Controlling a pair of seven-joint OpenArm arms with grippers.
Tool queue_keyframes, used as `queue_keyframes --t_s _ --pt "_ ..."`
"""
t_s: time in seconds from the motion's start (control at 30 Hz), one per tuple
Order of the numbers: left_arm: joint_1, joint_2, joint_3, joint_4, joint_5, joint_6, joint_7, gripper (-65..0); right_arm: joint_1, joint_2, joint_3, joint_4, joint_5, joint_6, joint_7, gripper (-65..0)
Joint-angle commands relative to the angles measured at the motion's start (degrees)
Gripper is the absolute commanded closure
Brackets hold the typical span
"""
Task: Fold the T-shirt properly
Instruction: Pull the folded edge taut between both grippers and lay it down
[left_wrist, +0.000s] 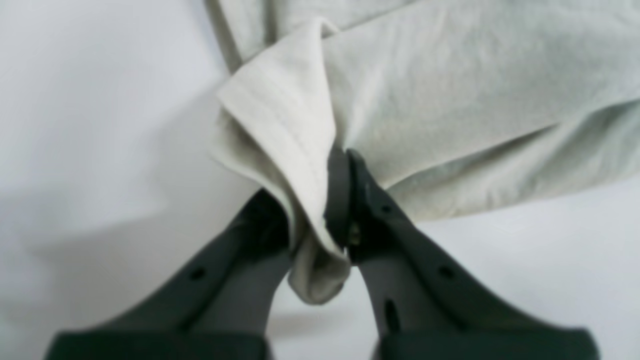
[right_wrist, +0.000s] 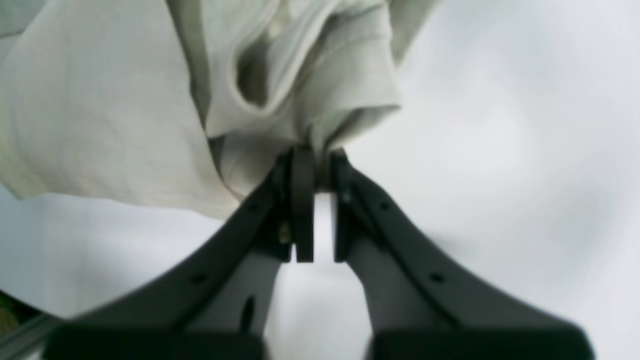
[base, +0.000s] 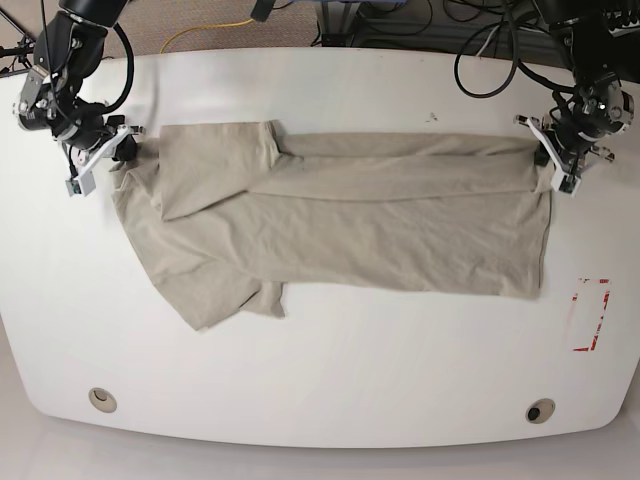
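The shirt (base: 340, 215) lies spread lengthwise across the white desk (base: 320, 370), its top part folded over along the far edge and one sleeve sticking out toward the near side. The left claw (left_wrist: 320, 210) is clamped tight on the hem at one end. The right claw (right_wrist: 312, 170) pinches bunched cloth at the other.

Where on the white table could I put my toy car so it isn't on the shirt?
Bare table lies between the T-shirt and the near edge. A narrower strip runs behind it. The ends are crowded: the left gripper and right gripper pinch cloth there.
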Motion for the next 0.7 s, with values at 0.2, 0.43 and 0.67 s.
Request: queue_keyframes --t_s 0.2,0.43,0.67 --pt "7.84 -0.55 -4.21 6.49 0.08 0.10 2.93 0.0 -9.65 -3.14 7.50 10.09 1.79 0.12 -1.73 0.0" --pt "11.01 -0.55 -5.71 7.37 0.08 0.10 3.11 0.0 -13.17 -5.77 9.26 11.06 1.79 0.12 -2.78 0.0" --pt "12.24 -0.64 -5.62 7.55 0.35 0.10 3.11 -18.5 -13.87 -6.13 9.44 11.50 1.79 0.12 -2.87 -21.4"
